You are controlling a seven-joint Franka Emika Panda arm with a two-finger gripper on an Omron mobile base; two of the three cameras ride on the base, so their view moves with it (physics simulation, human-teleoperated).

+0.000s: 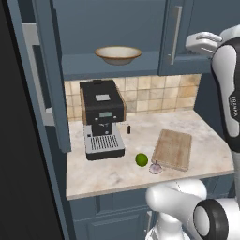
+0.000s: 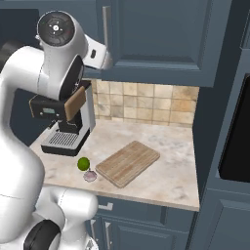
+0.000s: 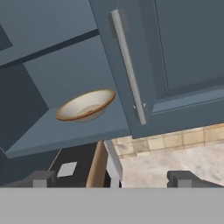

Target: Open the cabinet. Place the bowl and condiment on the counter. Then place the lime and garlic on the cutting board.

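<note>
Cabinet (image 1: 140,28) stands with its left door swung open and the right door shut. Nearest, the gripper (image 3: 111,179) hangs with fingers spread wide, holding nothing, just before the shut door's silver handle (image 3: 128,65). Below lie the garlic (image 1: 155,168) and lime (image 1: 141,160) beside the cutting board (image 1: 172,148). Farther back, the bowl (image 1: 118,54) sits on the shelf.

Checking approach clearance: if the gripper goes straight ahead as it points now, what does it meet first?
Probably the closed cabinet door near its bar handle; the open gripper points there, the bowl off to one side. Depth unclear.
</note>
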